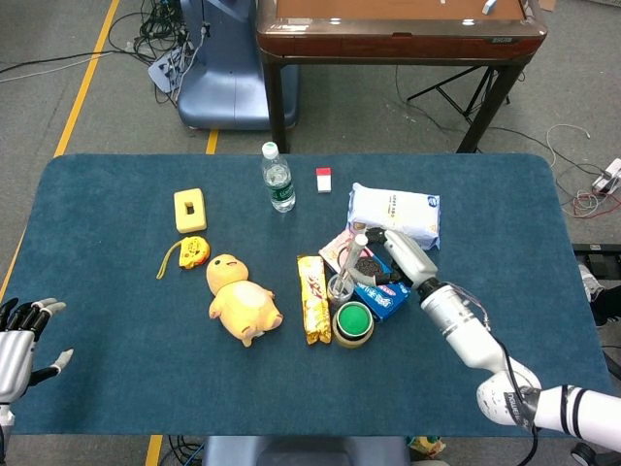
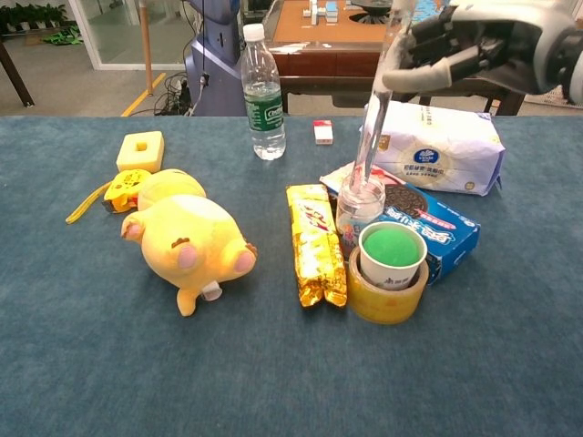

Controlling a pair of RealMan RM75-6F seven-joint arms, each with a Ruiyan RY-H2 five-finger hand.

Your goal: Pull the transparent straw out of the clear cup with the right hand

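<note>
Right hand [image 2: 455,50] pinches straw [image 2: 375,109] above cup [image 2: 359,211].

Deep teal carpeted desk [image 2: 82,364], bright yellow plush chick [image 2: 187,238] with pink feet, gold-and-red snack wrapper [image 2: 315,241], blue cookie box [image 2: 437,232], green-topped white cup [image 2: 392,255].

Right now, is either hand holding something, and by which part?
The right hand pinches the transparent straw near its upper end; the lower end is still inside the clear cup. The left hand holds nothing, fingers apart.
</note>
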